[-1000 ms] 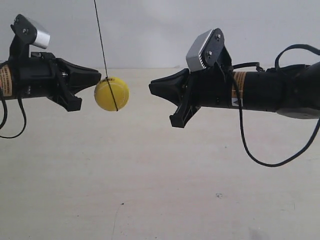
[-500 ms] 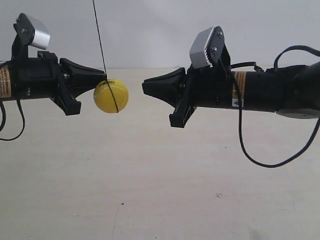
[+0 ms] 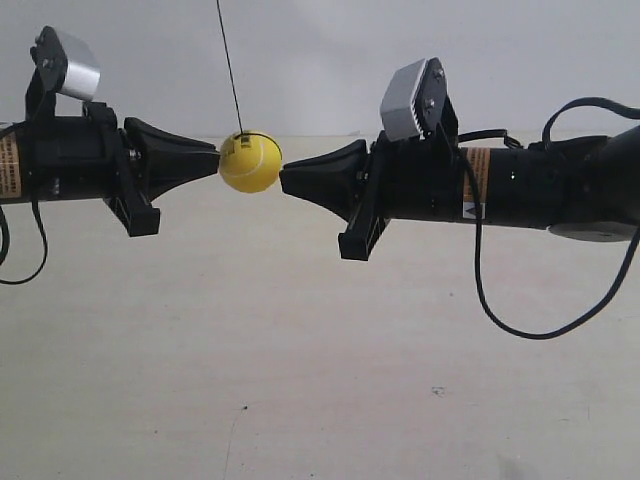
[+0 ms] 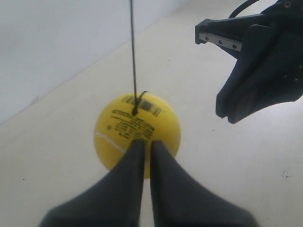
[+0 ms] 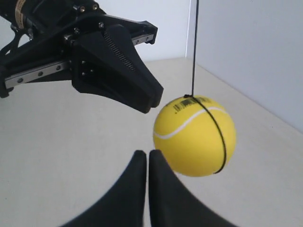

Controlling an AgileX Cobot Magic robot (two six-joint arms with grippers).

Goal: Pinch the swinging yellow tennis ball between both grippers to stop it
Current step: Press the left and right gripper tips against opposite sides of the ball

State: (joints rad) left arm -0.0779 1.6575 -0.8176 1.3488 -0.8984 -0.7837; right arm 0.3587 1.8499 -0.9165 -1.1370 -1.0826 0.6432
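The yellow tennis ball [image 3: 250, 163] hangs on a thin black string [image 3: 230, 70] between two black pointed grippers. My left gripper [image 3: 214, 160], on the arm at the exterior view's left, is shut, and its tip touches the ball's side. In the left wrist view the ball [image 4: 156, 125] sits straight ahead of that gripper [image 4: 143, 142]. My right gripper [image 3: 284, 180] is shut too, its tip at the ball's lower opposite edge. In the right wrist view the ball [image 5: 194, 137] lies off to one side of the right gripper [image 5: 143, 152], against one finger. Neither gripper has anything between its fingers.
A pale tabletop [image 3: 300, 350] lies well below both arms, and a plain white wall [image 3: 320, 60] stands behind. A black cable [image 3: 500, 300] loops down from the arm at the exterior view's right. Each arm carries a silver-grey camera box [image 3: 410, 98] on top.
The ball has swung up and toward the right gripper, and now sits between the two tips. The right gripper's tip has edged slightly toward the ball. The left arm has barely moved.
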